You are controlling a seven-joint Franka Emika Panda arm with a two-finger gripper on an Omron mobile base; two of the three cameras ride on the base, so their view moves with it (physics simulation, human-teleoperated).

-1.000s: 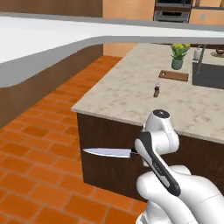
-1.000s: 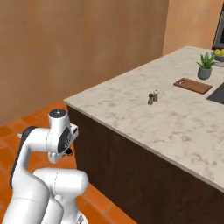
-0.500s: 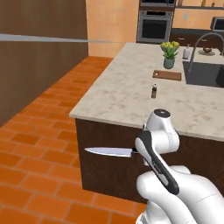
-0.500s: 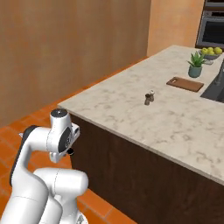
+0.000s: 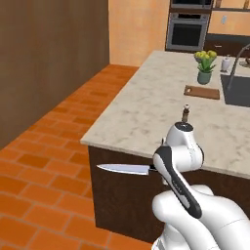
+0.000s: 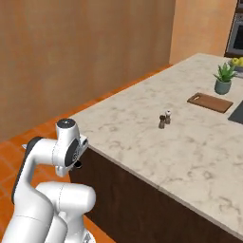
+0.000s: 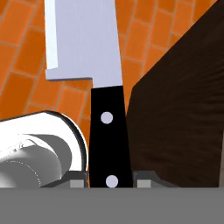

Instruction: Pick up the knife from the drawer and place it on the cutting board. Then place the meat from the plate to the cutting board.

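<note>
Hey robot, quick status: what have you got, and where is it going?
Tool shut on knife, held beside the island. Cutting board far across the counter. Small shakers stand between.

Home kitchen, marble-topped island (image 5: 146,110), wall oven (image 5: 186,30), sink (image 5: 237,90) (tap beside it), terracotta tile floor (image 5: 44,161)
</note>
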